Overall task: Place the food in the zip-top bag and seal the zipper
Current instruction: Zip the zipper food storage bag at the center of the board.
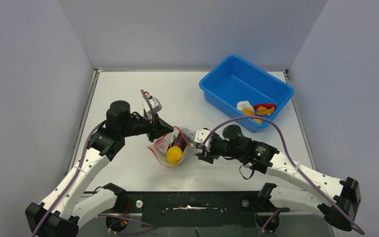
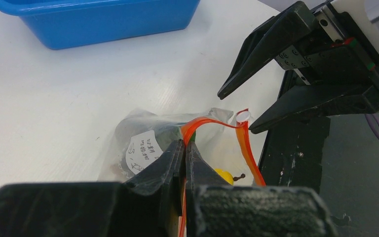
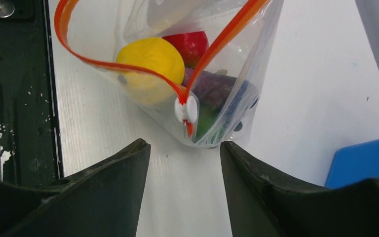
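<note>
The left tool (image 2: 183, 153) is clenched on the zipper (image 3: 103, 64) of the zip-top bag (image 1: 159, 149), which lies mid-worktop (image 1: 128, 98) holding a yellow piece (image 3: 150, 61), red ball (image 3: 190, 44) and purple eggplant (image 3: 217, 84). At its 3 o'clock the right tool (image 3: 183, 144) hangs released just short of the white slider (image 3: 186, 109), so sealing looks to be in hand: pinch it, then drag it along the strip. The blue tub (image 1: 232, 89) at 1 o'clock holds a few pieces (image 1: 256, 109) not yet bagged.

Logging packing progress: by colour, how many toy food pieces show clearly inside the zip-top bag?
yellow piece: 1
red ball: 1
purple eggplant: 1
green piece: 1
Total: 4 clearly seen; more may be hidden.
</note>
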Robot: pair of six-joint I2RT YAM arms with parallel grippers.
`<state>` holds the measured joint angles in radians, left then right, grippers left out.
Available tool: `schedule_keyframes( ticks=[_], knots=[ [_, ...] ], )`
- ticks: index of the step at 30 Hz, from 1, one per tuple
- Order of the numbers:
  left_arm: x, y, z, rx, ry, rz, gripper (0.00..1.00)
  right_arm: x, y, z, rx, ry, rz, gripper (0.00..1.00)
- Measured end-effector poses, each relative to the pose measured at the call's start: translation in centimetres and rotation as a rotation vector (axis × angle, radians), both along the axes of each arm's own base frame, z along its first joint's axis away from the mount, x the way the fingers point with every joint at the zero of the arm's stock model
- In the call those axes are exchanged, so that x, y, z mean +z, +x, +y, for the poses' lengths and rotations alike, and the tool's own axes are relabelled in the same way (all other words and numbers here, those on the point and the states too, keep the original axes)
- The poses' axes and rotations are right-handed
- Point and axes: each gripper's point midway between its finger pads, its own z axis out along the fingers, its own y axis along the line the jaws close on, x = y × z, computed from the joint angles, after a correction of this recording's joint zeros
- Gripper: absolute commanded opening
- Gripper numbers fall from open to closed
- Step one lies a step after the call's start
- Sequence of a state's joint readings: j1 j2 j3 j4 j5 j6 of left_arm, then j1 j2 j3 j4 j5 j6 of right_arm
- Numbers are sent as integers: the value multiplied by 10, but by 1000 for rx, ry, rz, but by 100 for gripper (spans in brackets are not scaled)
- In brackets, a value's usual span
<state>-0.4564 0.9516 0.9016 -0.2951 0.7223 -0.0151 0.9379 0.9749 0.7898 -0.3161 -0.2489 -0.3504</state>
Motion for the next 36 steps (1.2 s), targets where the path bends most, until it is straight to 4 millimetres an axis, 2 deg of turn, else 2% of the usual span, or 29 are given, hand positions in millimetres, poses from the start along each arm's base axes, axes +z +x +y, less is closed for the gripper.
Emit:
schedule_keyframes(
  ticks=[5,14,16,21,23,25,30,36],
  knots=[
    [2,-1,0,0,-5,-7,0,6,6,11,15,54,-50,52],
    [3,-1,0,0,-6,-11,0,-1,14,21,34,64,-102,47],
    [3,0,0,-1,-6,-12,0,-2,15,22,37,66,-113,38],
    [3,0,0,-1,-5,-12,0,-7,17,22,39,65,-137,5],
    [3,-1,0,-1,-5,-13,0,-10,18,21,38,62,-144,0],
    [3,-1,1,2,-5,-14,0,-10,18,21,36,66,-146,0],
    [6,-2,5,19,2,-34,26,3,17,20,22,121,-157,0],
    [13,-4,9,12,23,-89,41,19,14,19,-10,174,-104,0]
  ],
)
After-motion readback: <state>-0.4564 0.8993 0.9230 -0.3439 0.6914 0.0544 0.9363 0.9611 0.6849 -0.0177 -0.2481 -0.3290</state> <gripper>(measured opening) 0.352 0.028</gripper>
